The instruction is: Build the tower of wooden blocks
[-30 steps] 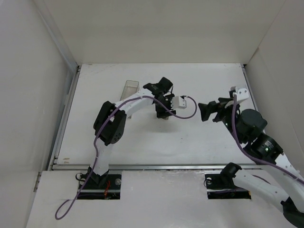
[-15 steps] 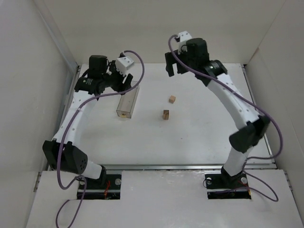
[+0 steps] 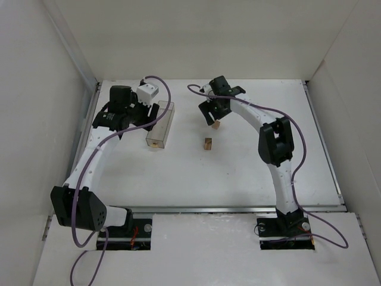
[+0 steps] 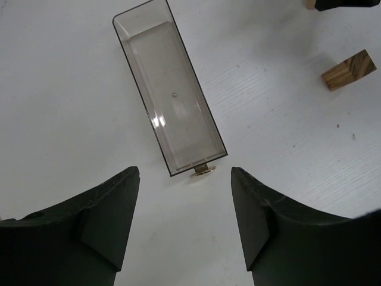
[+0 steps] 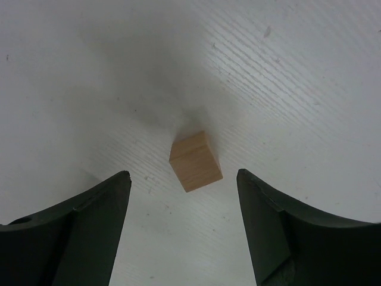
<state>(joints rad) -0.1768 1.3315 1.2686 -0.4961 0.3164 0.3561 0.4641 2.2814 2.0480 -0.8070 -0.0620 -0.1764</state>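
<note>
While the right jaws are spread apart astride the wood block [image 5: 195, 161] toward the desk's [image 3: 238, 173] far edge, it is judged light, rigid, best pinched across opposite flat faces.

Wood block tower [image 3: 208, 143]: short upright column of medium-brown wood, about two cubes tall, one side in shadow. It stands free on the white table [image 3: 250, 173], near the middle.

Loose wood block [image 5: 195, 161]: single light-tan cube with a faint grain line, lying flat on the table just behind the tower, not touching it
</note>
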